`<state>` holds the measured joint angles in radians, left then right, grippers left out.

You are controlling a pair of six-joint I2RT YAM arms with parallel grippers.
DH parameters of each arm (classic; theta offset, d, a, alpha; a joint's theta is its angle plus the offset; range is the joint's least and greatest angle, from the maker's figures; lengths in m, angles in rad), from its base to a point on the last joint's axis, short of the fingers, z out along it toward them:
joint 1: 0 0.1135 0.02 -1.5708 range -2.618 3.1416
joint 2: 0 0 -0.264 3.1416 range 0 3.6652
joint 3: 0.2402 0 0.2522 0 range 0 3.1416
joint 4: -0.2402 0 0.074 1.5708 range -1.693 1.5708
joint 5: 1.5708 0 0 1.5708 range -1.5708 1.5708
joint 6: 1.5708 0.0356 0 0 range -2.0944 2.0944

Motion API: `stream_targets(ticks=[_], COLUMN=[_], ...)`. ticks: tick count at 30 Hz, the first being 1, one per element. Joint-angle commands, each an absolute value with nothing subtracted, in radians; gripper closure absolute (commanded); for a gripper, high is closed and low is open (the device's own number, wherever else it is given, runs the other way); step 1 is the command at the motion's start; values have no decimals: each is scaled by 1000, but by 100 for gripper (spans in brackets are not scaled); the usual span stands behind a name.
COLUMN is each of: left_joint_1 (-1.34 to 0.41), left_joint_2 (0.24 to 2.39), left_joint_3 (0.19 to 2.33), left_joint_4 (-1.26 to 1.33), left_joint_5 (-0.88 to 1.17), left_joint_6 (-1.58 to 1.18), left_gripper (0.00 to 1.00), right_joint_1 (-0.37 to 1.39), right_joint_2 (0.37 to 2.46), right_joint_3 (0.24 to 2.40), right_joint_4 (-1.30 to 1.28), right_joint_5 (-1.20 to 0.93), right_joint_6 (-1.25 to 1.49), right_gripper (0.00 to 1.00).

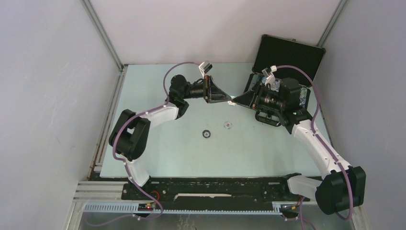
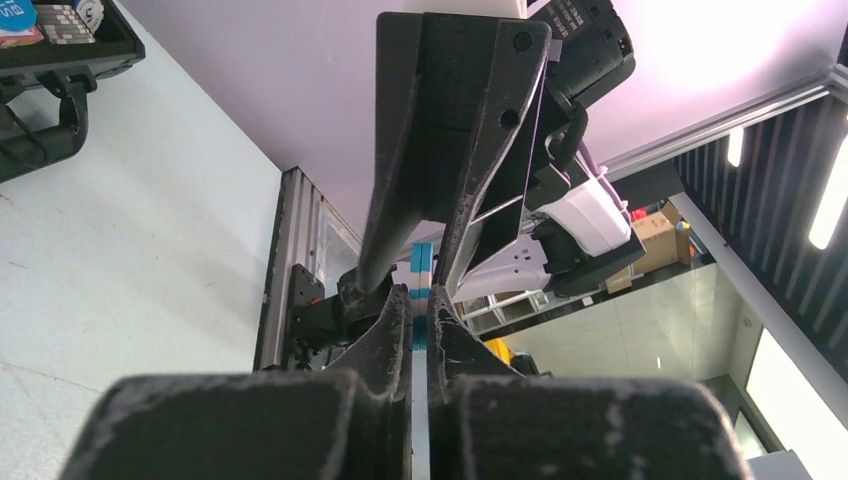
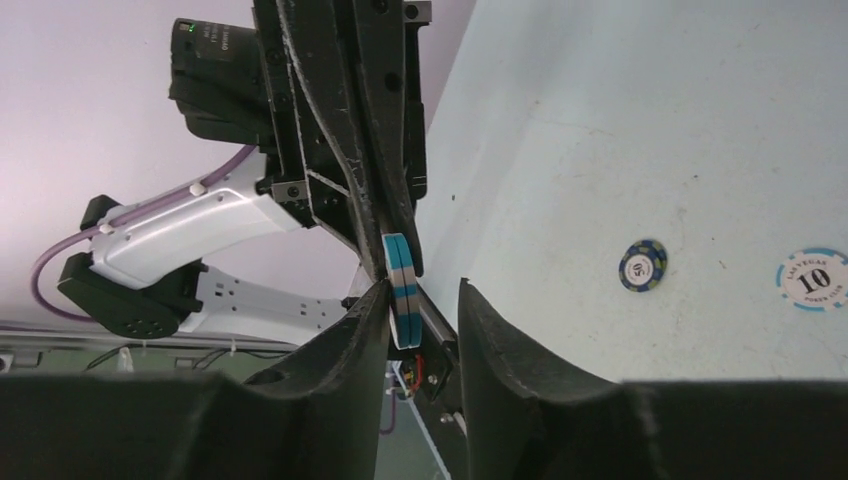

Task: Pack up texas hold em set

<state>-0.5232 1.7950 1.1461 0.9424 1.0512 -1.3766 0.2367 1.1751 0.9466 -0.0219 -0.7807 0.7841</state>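
Above the middle of the table the two grippers meet tip to tip. My left gripper [image 1: 228, 99] [image 2: 420, 300] is shut on two stacked blue-and-white poker chips [image 2: 421, 262] [image 3: 400, 285], held on edge. My right gripper [image 1: 236, 100] [image 3: 423, 295] is open around the same chips: one finger lies against them and the other stands apart. The black silver-trimmed briefcase [image 1: 287, 56] is open at the back right, behind the right arm, with chip rows [image 2: 62, 22] inside. A dark blue chip [image 1: 207, 133] [image 3: 642, 265] and a white chip [image 1: 228, 125] [image 3: 812, 279] lie flat on the table.
White walls with aluminium frame posts [image 1: 103, 36] close in the pale green table [image 1: 158, 153] on three sides. The arm bases sit on a black rail [image 1: 210, 188] at the near edge. The briefcase handle [image 2: 45, 140] points toward the table's middle.
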Motion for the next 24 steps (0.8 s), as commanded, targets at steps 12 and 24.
stream_targets(ticks=[12, 24], left_joint_1=[-517, -388], left_joint_2=[1730, 1559], left_joint_3=[1116, 1213], left_joint_4=[929, 31], left_joint_5=[1033, 731], left_joint_6=[-1353, -699], left_gripper=[89, 19], right_joint_1=[229, 192], right_joint_2=[1153, 1173], right_joint_3=[946, 1009], right_joint_4=[23, -278], right_joint_5=[-805, -334], right_joint_6=[744, 58], right_gripper=[100, 100])
